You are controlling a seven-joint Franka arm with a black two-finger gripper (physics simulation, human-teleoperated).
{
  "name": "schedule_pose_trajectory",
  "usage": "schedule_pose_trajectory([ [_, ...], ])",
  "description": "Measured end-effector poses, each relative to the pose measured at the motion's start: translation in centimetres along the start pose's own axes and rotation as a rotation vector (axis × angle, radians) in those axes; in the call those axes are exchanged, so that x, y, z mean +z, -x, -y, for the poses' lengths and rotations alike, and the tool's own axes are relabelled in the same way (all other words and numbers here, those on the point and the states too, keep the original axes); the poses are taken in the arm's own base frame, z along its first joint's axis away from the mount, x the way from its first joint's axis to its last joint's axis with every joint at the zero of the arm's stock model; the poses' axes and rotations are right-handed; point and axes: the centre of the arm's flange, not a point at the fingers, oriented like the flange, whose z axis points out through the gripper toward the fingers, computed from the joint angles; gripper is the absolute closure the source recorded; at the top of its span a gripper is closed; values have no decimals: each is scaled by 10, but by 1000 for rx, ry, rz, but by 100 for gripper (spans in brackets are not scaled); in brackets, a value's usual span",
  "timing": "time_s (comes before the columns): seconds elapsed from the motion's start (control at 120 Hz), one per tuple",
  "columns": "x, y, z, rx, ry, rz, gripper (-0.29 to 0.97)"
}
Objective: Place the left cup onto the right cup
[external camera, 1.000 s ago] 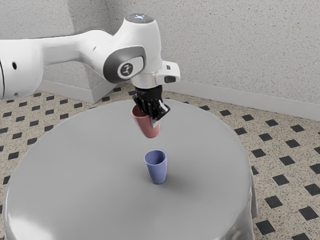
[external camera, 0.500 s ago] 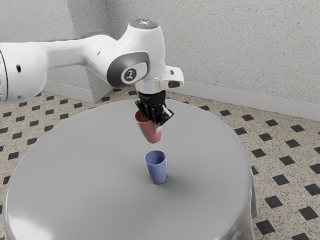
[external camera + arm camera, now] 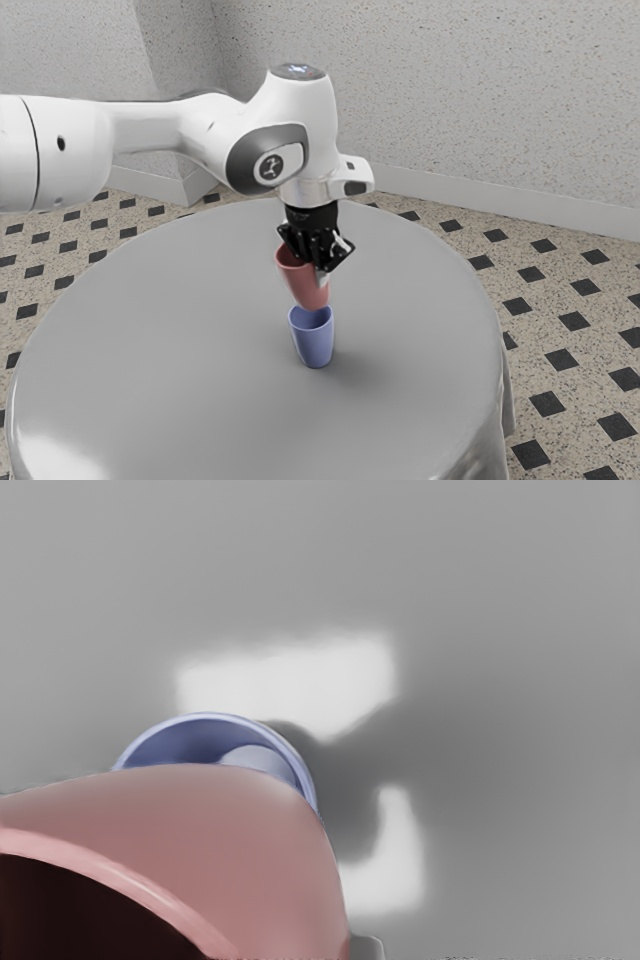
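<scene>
- Since a second ago, our arm (image 3: pixel 150 140) has carried the pink cup (image 3: pixel 303 285) down and toward the exterior view's right. It was then up and away from the blue cup (image 3: pixel 312 340) and now hangs right over it.
- Our gripper (image 3: pixel 318 258) is closed on the pink cup, its black fingers clamped at the cup's rim.
- The pink cup hangs below the gripper and is off the table (image 3: pixel 150 350). It is tilted, with its mouth up toward the exterior view's left and its base down toward the blue cup's mouth.
- The pink cup's base sits at the blue cup's rim. We cannot tell whether the two touch.
- The blue cup stands upright near the middle of the round grey table, mouth open to the top.
- From the wrist, the pink cup (image 3: pixel 180 860) is a large blurred shape close under our hand. The blue cup (image 3: pixel 200 735) shows its open mouth just past it, partly covered by the pink side.
- The grey table (image 3: pixel 500 630) around them carries bright patches and a dark shadow beside the blue cup.
</scene>
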Motion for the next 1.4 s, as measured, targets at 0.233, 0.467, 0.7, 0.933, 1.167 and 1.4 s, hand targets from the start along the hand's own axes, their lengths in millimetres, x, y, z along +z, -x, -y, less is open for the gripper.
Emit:
schedule_pose_trajectory([
  [0.233, 9, -1, -3, -16, 20, 18, 79],
  [0.467, 24, -8, 3, -28, 16, 39, 79],
  [0.7, 33, -11, 6, -35, 14, 48, 79],
  [0.933, 34, -11, 5, -35, 15, 47, 79],
  [1.167, 30, -18, 15, -34, -16, 17, 79],
  [1.4, 37, -23, 17, -29, -30, 9, 79],
])
